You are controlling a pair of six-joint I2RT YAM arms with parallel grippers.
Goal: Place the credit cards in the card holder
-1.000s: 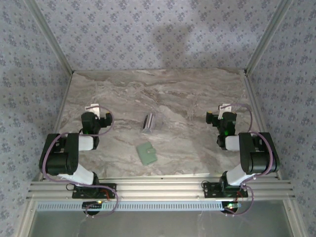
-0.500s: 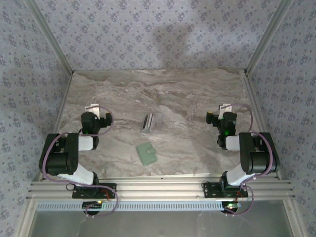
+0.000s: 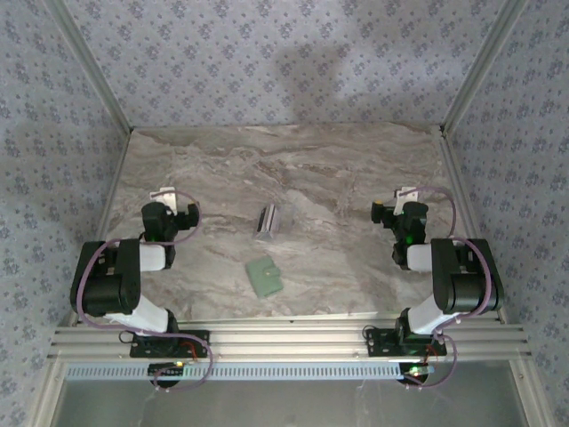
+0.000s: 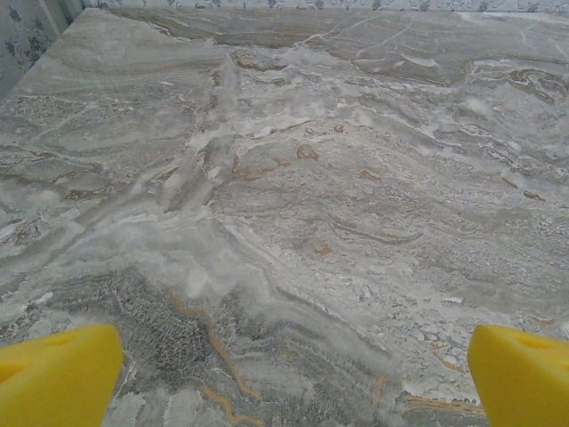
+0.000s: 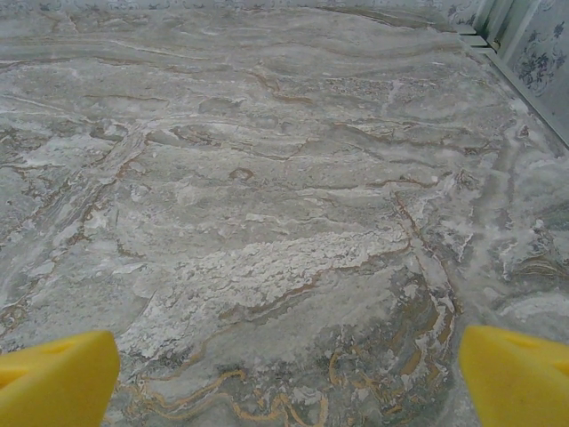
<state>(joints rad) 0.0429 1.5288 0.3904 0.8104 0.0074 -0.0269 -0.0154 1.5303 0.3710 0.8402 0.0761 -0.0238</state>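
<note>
Judging from the layout, nothing had been loaded: the credit cards (image 3: 268,221) were seen centrally, the card holder (image 3: 263,277) just nearer, the left gripper (image 3: 169,197) and right gripper (image 3: 404,197) spread empty.

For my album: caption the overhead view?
Left gripper and right gripper, both open, flank credit cards and green card holder on marble table.
</note>
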